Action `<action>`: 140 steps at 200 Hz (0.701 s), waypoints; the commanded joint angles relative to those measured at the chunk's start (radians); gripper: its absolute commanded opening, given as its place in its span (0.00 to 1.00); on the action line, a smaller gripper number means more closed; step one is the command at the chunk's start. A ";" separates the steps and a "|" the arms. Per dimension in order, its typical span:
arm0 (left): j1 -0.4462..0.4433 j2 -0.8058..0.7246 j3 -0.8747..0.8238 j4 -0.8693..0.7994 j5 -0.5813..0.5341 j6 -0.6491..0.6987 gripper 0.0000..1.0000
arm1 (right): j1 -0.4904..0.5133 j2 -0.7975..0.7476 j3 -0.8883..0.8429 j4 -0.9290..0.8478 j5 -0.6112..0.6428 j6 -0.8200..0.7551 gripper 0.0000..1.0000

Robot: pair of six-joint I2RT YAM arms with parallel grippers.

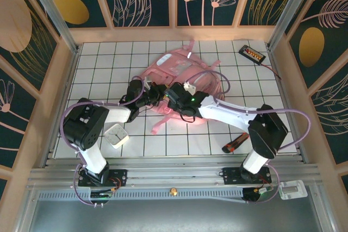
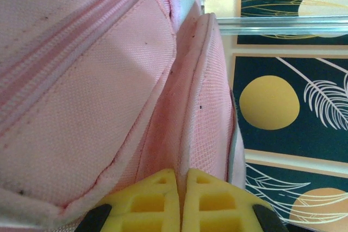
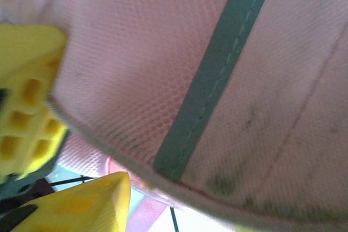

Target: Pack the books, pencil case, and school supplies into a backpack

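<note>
Left fingers (image 2: 209, 202) clenched on a backpack (image 2: 81, 107) seam. Right fingers (image 3: 27, 112) stood apart, straddling its mesh edge, not yet gripping.

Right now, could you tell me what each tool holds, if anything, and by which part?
Left tool pinches the backpack by a seamed fabric edge. Right tool straddles its hem, not yet clamped.

No writing, label or number is legible on anything.
</note>
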 commanded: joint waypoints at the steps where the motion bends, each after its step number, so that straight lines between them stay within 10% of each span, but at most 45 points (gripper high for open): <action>1: -0.016 -0.068 -0.007 0.123 0.055 -0.034 0.00 | -0.003 0.035 0.030 -0.004 0.020 0.023 0.48; 66: -0.017 -0.086 -0.020 0.119 0.060 -0.033 0.00 | -0.005 0.080 0.071 0.008 0.029 0.012 0.38; 140: -0.017 -0.098 -0.032 0.106 0.060 -0.021 0.00 | -0.005 0.097 0.086 0.015 0.029 -0.020 0.05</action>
